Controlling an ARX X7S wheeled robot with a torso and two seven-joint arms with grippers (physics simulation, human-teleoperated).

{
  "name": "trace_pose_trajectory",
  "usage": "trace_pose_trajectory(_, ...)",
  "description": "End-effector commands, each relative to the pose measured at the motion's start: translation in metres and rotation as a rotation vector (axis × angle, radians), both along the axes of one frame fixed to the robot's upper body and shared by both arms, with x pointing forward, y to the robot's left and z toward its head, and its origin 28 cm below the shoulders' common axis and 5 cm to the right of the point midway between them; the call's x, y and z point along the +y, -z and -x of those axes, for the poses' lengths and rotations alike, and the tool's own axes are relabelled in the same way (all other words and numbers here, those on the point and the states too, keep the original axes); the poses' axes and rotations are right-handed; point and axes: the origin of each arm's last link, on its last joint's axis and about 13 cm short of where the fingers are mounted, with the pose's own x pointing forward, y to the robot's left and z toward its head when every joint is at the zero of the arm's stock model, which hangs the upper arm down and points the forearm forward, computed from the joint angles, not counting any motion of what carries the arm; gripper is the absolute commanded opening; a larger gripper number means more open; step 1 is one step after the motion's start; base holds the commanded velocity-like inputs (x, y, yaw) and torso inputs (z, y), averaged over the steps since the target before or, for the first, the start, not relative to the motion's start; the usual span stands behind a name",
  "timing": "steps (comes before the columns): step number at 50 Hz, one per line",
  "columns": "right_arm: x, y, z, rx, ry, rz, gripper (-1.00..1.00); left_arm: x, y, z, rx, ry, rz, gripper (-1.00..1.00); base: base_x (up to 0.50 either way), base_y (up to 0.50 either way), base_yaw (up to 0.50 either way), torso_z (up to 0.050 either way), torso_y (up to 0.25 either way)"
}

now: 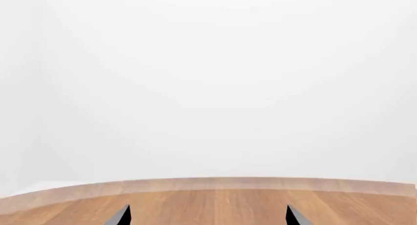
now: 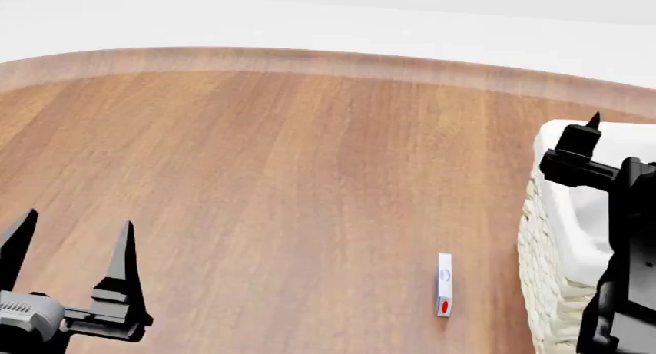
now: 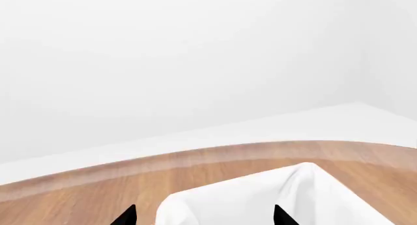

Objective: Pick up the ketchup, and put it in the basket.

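The ketchup is in view in the head frame. The basket [image 2: 541, 292] stands at the table's right edge, with a cream woven wall and a white cloth liner over its rim. The liner also shows in the right wrist view [image 3: 260, 198]. My right gripper [image 2: 591, 135] hangs over the basket's far corner. In the right wrist view [image 3: 203, 216] its fingertips are wide apart, with only the liner between them. My left gripper [image 2: 72, 239] is open and empty low over the table at the near left. In the left wrist view [image 1: 208, 216] it faces the table's far edge.
The ketchup, a small thin white item with a red spot [image 2: 444, 285], lies on the wooden table [image 2: 287, 177], just left of the basket. The table's curved far edge [image 2: 307, 58] meets a plain white background.
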Motion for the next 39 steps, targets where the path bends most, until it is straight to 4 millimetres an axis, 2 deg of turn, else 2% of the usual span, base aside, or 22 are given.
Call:
trace_pose_trajectory(1,0.034,0.004,0.039,-0.120,-0.058,0.044,1.00,0.003,-0.013,0.000,-0.047,-0.061,0.018,1.00,0.00,0.00,0.00,0.000,0.000)
trace_pose_trajectory(6,0.053,0.003,0.058,-0.178,-0.093,0.097,1.00,0.002,-0.020,0.005,-0.083,-0.065,0.015,1.00,0.00,0.00,0.00,0.000,0.000)
trace_pose_trajectory(14,0.071,0.002,0.078,-0.238,-0.130,0.143,1.00,0.002,-0.030,0.010,-0.140,-0.087,0.025,1.00,0.00,0.00,0.00,0.000,0.000)
trace_pose_trajectory(39,0.122,-0.035,0.158,-0.494,-0.242,0.260,1.00,-0.001,-0.072,0.044,-0.315,-0.095,0.089,1.00,0.00,0.00,0.00,0.000,0.000)
